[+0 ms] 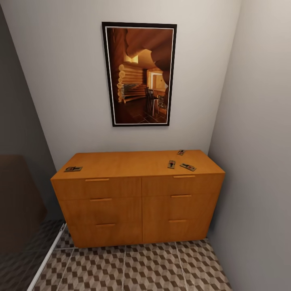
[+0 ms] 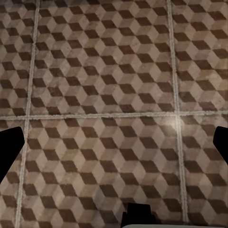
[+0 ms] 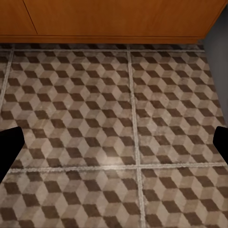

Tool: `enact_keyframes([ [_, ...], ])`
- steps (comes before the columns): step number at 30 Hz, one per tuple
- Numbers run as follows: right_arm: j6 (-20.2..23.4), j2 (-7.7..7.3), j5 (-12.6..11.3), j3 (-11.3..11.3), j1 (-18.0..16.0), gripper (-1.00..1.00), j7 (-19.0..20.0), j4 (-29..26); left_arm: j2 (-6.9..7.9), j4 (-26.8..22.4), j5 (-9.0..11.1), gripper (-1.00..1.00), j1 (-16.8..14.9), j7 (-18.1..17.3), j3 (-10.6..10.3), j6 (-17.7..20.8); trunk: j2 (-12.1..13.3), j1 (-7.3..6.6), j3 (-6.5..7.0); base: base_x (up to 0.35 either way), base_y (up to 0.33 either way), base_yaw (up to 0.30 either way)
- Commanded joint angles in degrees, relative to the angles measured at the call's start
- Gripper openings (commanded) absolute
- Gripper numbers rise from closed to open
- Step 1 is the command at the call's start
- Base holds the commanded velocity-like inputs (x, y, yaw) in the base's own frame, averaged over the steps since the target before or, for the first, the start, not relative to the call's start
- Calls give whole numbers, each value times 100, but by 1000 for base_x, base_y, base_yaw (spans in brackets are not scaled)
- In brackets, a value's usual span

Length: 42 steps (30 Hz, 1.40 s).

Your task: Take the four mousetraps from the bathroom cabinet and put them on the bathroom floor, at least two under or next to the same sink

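Note:
The orange-brown cabinet (image 1: 137, 202) stands against the back wall, all drawers closed. On its flat top lie the mousetraps: one (image 1: 73, 169) near the left front corner, three (image 1: 181, 152) (image 1: 171, 164) (image 1: 188, 167) grouped at the right end. The cube-patterned bathroom floor (image 1: 153, 270) spreads in front of it. My left gripper (image 2: 114, 142) hangs open over bare floor tiles (image 2: 104, 71), its dark fingertips wide apart with nothing between them. My right gripper (image 3: 114, 142) is also open over tiles, with the cabinet's base (image 3: 114, 23) just ahead of it. The sink is out of view.
A framed picture (image 1: 139, 74) hangs above the cabinet. A grey wall (image 1: 258, 161) closes in right beside the cabinet's right end. At the left, a dark glass panel (image 1: 20, 202) with a white floor rail (image 1: 48, 254) borders the tiles.

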Motion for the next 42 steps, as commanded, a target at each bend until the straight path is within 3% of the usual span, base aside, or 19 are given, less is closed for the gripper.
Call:
enact_keyframes([
  [1, -11, 0, 46, 7, -3, 100, -37, 3, 0, -6, 1, 100, 2, 10, 1, -9, -3, 0, -5, 0, 0, 0],
  [27, -13, 0, 46, 4, -3, 100, -37, 3, -2, 74, -2, 100, 1, 7, -6, -7, -3, 0, -5, 0, 0, 0],
  [36, -18, -10, 49, -13, -3, 100, -40, 29, -83, 385, -16, 100, 0, 29, -21, 11, -3, 0, -5, 0, 0, 0],
  [42, -16, -18, 67, -31, -3, 100, -76, -13, -89, 1057, -29, 100, 4, 44, -25, 6, -3, 0, -5, 0, 0, 0],
])
